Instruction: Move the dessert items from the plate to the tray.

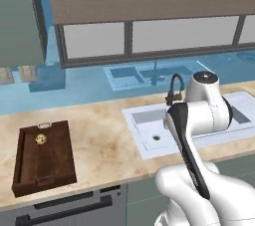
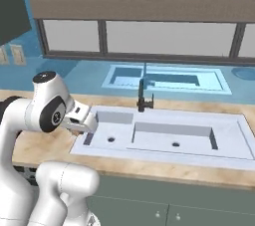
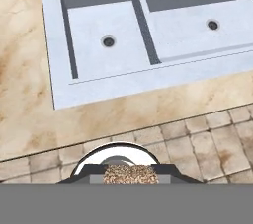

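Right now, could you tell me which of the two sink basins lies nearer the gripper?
The smaller, squarish basin, the left one in the right base view: the gripper hangs beside its outer edge, while the wide basin lies beyond it.

The arm point(image 1: 199, 120) is glossy white, built of fat rounded segments. A long black strip runs down one link. One joint ends in a round dark grey cap with a pale centre. Another joint has a dark round face with small pale marks.
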Motion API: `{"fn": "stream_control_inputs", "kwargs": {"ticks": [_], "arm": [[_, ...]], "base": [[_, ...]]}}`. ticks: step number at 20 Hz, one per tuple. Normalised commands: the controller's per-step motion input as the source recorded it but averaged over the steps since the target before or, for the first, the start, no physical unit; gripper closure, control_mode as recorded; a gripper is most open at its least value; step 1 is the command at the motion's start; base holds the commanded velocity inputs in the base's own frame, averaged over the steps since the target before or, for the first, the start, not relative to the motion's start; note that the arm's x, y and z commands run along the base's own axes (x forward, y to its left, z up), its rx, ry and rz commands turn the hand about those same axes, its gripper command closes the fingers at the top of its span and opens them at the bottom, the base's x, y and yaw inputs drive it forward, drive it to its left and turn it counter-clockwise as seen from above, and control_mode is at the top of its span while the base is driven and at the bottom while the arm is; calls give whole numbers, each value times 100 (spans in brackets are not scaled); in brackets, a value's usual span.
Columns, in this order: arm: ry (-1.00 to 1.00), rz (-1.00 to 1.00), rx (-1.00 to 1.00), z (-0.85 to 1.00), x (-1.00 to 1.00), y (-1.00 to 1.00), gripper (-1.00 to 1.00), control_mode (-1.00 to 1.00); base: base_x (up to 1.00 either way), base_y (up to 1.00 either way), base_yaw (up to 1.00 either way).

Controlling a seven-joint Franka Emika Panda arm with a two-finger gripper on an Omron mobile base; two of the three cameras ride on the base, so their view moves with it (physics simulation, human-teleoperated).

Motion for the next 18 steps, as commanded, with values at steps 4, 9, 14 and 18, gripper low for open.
{"fn": "stream_control_inputs", "kwargs": {"ticks": [4, 9, 14, 18], "arm": [[0, 0, 0, 0, 0, 0, 100, 100], [0, 0, 0, 0, 0, 0, 100, 100], [0, 0, 0, 0, 0, 0, 100, 100], [0, 0, 0, 0, 0, 0, 100, 100]], "base": [[0, 100, 0], [0, 100, 0], [0, 95, 0], [0, 48, 0]]}}
